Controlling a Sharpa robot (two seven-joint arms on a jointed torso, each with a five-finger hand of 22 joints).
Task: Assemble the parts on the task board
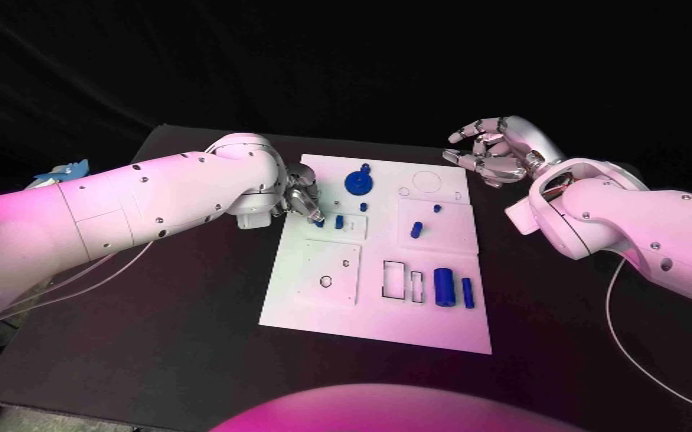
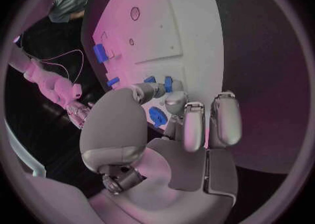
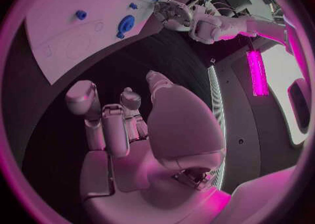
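The white task board [image 1: 325,297] lies mid-table with several blue parts on it. My left hand [image 1: 299,199] reaches over its far left edge. Its fingertips [image 2: 149,90] sit at a small blue piece [image 1: 319,222]; whether they pinch it is hidden. A blue peg [image 1: 339,220] and a round blue part [image 1: 359,185] lie just beside them. Two blue blocks [image 1: 454,289] stand at the near right. My right hand [image 1: 490,152] hovers off the board's far right corner, fingers bent but apart, holding nothing. The right wrist view shows the board [image 3: 59,19] and the left hand [image 3: 174,13] beyond the right hand [image 3: 131,129].
Two more small blue pegs [image 1: 415,229] lie mid-board. A rectangular slot outline [image 1: 394,280] and a circle outline [image 1: 426,185] mark the board. The black table [image 1: 173,352] extends around it. A thin cable [image 1: 620,332] trails at the right.
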